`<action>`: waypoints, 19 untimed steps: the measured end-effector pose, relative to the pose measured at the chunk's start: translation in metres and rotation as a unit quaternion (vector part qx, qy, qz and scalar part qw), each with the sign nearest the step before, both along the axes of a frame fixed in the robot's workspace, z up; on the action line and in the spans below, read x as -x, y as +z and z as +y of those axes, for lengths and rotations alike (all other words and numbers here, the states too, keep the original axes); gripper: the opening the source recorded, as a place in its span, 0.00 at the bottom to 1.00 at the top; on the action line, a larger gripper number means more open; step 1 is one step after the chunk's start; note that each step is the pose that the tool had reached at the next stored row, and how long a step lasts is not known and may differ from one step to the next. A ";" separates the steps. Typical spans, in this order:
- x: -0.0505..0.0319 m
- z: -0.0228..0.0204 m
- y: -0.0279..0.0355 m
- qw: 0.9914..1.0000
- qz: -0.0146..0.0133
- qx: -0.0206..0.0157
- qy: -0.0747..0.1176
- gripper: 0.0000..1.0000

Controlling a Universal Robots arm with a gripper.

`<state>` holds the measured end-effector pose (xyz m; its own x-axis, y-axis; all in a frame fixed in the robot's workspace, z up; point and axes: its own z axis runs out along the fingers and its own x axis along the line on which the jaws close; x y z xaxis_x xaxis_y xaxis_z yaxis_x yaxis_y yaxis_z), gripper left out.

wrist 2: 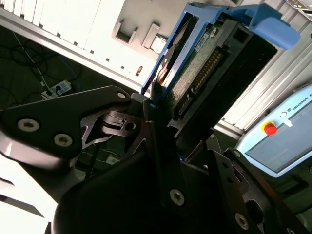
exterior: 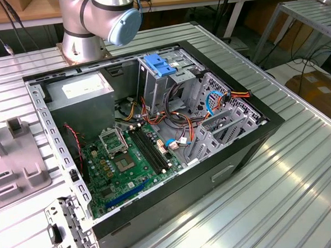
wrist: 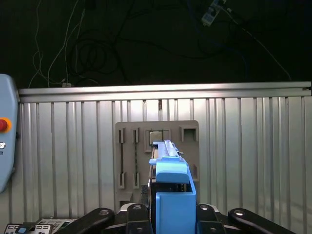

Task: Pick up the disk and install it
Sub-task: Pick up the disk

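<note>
Second wrist view: disk (wrist 2: 209, 68) in pincer (wrist 2: 163, 117), dark connector face visible

My gripper (wrist: 171, 217) is clamped on the disk (wrist: 173, 187), black fingers (wrist: 204, 213) pressing both its sides. I see its fingertips stop short of the disk's far end.

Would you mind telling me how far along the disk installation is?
Pickup looks done: in the first wrist view the pincer is shut on the disk, held above the ribbed table. Installation remains: the disk is not yet in the open computer case.
</note>
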<state>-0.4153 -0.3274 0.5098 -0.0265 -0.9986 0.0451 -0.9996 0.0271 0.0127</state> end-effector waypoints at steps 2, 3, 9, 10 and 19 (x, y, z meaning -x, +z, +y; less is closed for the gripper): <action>-0.0002 -0.0005 0.0000 1.000 0.000 0.000 0.000 0.36; -0.0003 -0.0008 0.0000 1.000 0.000 0.000 0.000 0.36; -0.0014 -0.0022 0.0000 1.000 0.000 0.000 0.000 0.36; -0.0016 -0.0023 0.0000 1.000 0.000 0.000 0.000 0.36; -0.0043 -0.0041 0.0000 1.000 0.000 0.000 0.000 0.36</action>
<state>-0.4110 -0.3315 0.5098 -0.0266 -0.9986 0.0451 -0.9996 0.0272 0.0127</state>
